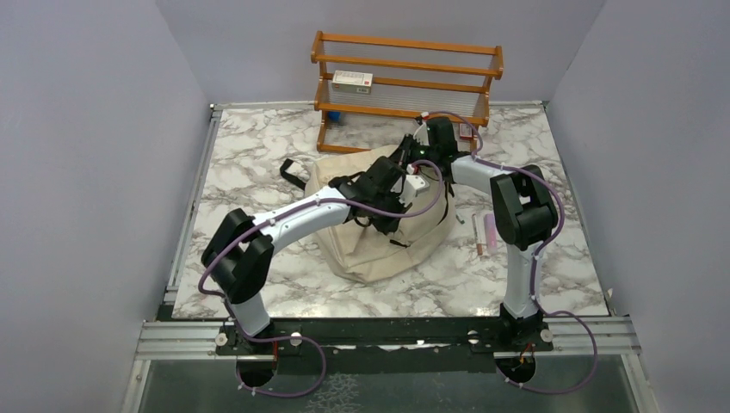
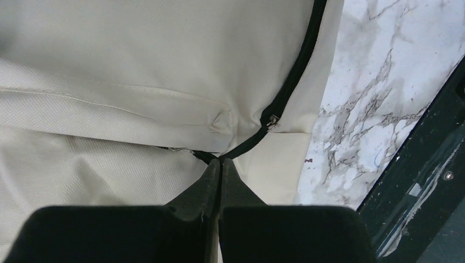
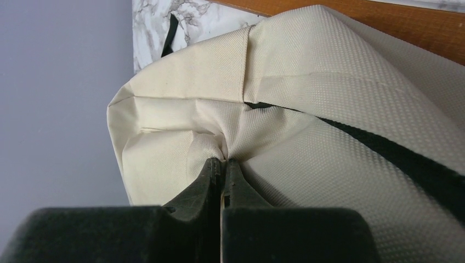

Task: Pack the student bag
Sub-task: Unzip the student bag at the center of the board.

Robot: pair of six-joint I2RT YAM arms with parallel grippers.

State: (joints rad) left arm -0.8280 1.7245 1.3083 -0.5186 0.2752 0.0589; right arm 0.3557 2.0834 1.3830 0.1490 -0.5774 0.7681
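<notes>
The student bag (image 1: 379, 249) is laid centrally on the bench (image 1: 258, 155). The left jaws are clamped on its zip edge (image 2: 296, 71), the right jaws on a canvas fold (image 3: 211, 145), presumably so that the opening can be spread.

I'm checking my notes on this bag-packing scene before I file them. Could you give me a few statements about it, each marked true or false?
1. The left gripper and the right gripper each have their jaws shut on the student bag. True.
2. The student bag sits on a shelf of the wooden rack. False: it lies on the marble table, in front of the rack.
3. A small box lies on one of the rack's shelves. True.
4. The thin pen-like items lie left of the bag. False: they lie on the table to its right, beside the right arm.
5. The right gripper pinches cream fabric. True.
</notes>
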